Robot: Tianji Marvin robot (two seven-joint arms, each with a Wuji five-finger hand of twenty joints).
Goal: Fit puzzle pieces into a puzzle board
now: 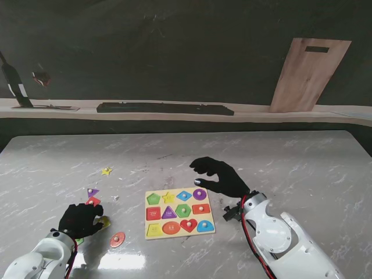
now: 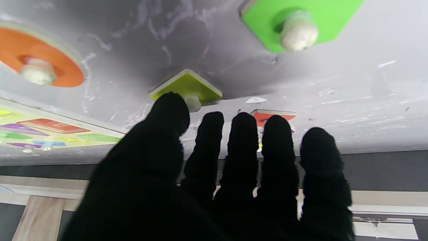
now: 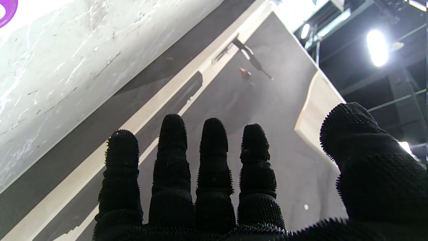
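While the puzzle board (image 1: 179, 213) sits flat on the marble surface (image 1: 302, 168) roughly in the middle, nearer to me, about half of its slots already have coloured pieces in them. Left hand (image 1: 80, 219) is low over the surface to the left of the board, black-gloved fingers (image 2: 240, 134) stretched out and only slightly spread, not wrapped around anything. In the left wrist view the thumb tip sits right at the little white knob of a yellow-green piece (image 2: 187, 86), close enough that I can't tell if it's actually touching, and the piece looks tilted with one edge lifted. Loose pieces around that hand: an orange oval (image 1: 117, 239) just beside it toward the board, a green one (image 2: 301, 20) close by, a red one (image 1: 93, 201) and a purple triangle (image 1: 92, 192) just past the fingertips, and a yellow star (image 1: 106, 171) well farther from me. Right hand (image 1: 220, 176) hovers beside the board's far right corner, fingers (image 3: 172, 134) straight and side by side with small gaps, thumb swung wide, holding nothing and touching nothing as far as I can see.
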